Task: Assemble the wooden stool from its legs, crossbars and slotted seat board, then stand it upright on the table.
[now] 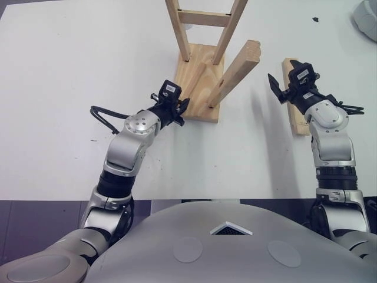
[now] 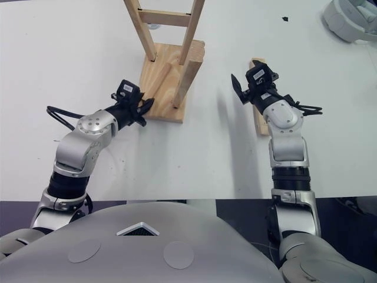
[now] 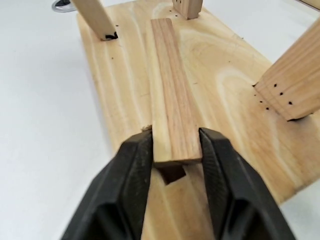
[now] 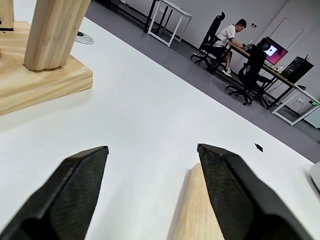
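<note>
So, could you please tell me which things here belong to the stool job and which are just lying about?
Job: seat board, legs, crossbar in left fingers, loose leg under right fingers.
Lying about: grey object, black speck, grey disc.

Pale wooden slotted seat board [image 3: 225, 70] lies flat. Two upright wooden legs [image 1: 179, 29] at far end, joined by pale crossbar [image 1: 203, 17]; third leg [image 1: 235, 71] tilted, apparently slotted. Thin darker crossbar [image 3: 172, 100] flat on board. Loose leg [image 1: 301, 124] apart, right.

A white table [image 1: 59, 88] stands on grey floor [image 4: 130, 25], desks [image 4: 175, 9] and chairs [image 4: 216, 27] behind.
</note>
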Controlling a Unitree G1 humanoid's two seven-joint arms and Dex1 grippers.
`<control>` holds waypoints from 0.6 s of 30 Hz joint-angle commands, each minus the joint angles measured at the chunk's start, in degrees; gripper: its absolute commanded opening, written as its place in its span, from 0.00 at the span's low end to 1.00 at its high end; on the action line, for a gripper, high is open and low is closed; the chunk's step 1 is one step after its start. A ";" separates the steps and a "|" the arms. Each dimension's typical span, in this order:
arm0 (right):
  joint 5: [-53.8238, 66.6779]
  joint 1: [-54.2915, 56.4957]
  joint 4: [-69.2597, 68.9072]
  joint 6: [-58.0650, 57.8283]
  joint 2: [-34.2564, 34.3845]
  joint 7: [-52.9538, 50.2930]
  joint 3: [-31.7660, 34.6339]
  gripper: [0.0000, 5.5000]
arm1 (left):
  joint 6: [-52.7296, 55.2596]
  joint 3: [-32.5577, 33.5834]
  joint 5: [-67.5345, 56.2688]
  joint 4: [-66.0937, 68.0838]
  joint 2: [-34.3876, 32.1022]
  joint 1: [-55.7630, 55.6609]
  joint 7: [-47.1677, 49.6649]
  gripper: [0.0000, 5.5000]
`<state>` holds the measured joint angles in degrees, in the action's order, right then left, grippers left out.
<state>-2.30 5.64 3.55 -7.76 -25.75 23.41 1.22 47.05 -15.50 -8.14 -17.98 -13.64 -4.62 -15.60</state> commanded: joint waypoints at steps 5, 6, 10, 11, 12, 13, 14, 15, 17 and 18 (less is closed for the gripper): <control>9.12 3.97 -3.50 -4.49 1.95 -0.76 7.42 0.61 | -6.00 6.14 -0.65 -0.33 -1.33 -4.61 -1.24 0.23; 12.72 5.02 -5.43 -6.48 2.47 -0.85 9.90 0.61 | -7.86 7.54 -1.67 -0.89 -1.92 -5.68 -2.85 0.23; 33.90 13.44 -14.01 -18.78 2.13 -2.01 21.65 0.61 | -15.53 13.98 -7.90 -2.81 -5.39 -8.13 -11.92 0.23; 40.79 16.73 -16.15 -22.94 1.54 -2.42 23.73 0.61 | -17.53 15.66 -9.17 -3.09 -5.64 -9.46 -12.97 0.23; 47.27 20.02 -18.11 -27.11 1.05 -3.05 24.54 0.61 | -19.32 16.98 -10.00 -3.35 -5.50 -11.29 -13.16 0.23; 53.05 23.05 -19.57 -31.17 0.80 -4.26 24.73 0.61 | -21.03 17.65 -10.23 -3.42 -5.30 -13.26 -13.09 0.23; 57.10 25.38 -20.32 -34.36 0.81 -6.03 24.51 0.61 | -22.64 17.70 -10.01 -3.26 -5.05 -14.98 -12.99 0.23; 61.14 28.16 -20.25 -37.24 1.69 -8.94 24.01 0.61 | -24.48 17.31 -9.24 -2.94 -4.60 -17.03 -12.53 0.23; 69.80 33.14 -18.53 -41.98 4.60 -17.29 23.36 0.61 | -27.47 16.39 -8.62 -3.10 -2.98 -20.48 -11.47 0.23; 75.07 35.11 -17.84 -43.16 6.59 -21.89 22.83 0.61 | -28.98 15.63 -8.17 -3.51 -2.24 -21.80 -11.13 0.23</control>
<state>65.96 37.50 -15.71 -48.26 -21.72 7.86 24.67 20.19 1.36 -17.32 -20.63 -16.84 -23.97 -27.39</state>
